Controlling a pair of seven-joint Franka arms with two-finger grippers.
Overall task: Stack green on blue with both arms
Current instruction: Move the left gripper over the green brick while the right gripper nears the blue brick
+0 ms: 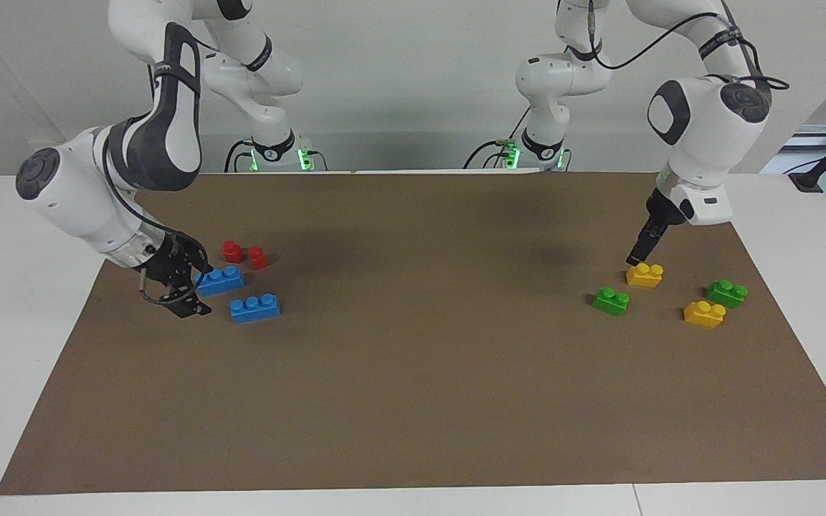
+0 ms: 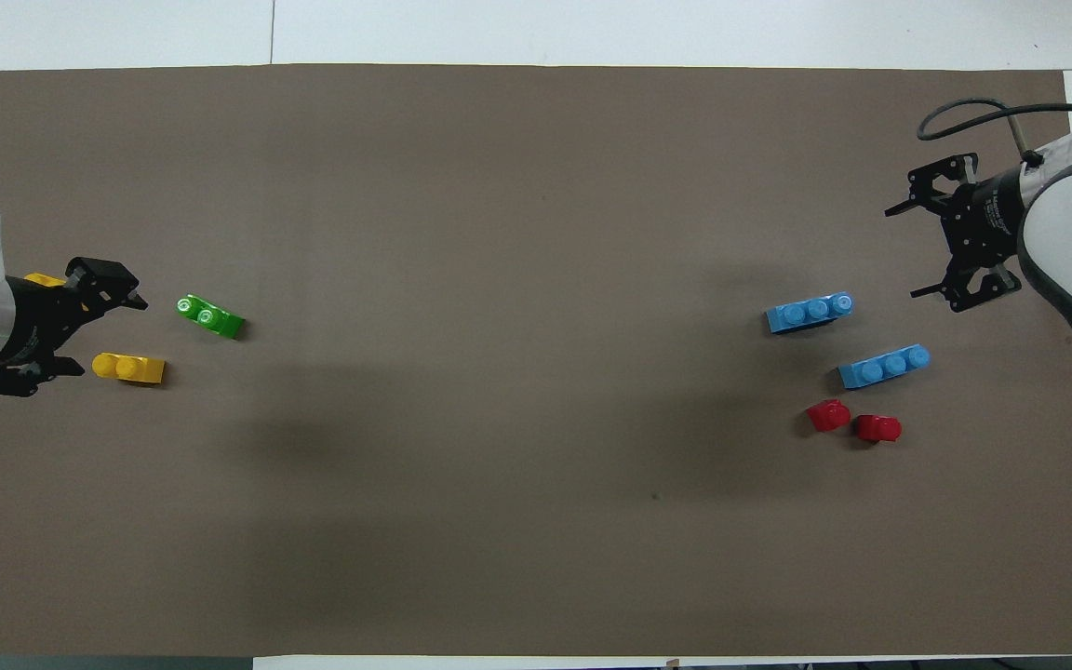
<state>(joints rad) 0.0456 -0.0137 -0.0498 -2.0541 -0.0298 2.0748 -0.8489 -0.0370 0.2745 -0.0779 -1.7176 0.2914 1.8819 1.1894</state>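
The bright green two-stud brick lies on the brown mat at the left arm's end, the brick of its group closest to the table's middle. Two light blue three-stud bricks lie at the right arm's end: one nearer the robots, one farther. My right gripper is open, well above the mat, holding nothing. My left gripper is open and empty, well above the mat.
A darker green brick and a second yellow brick lie toward the left arm's edge of the mat; my left arm hides the darker green one in the overhead view. Two small red pieces lie nearer the robots than the blue bricks.
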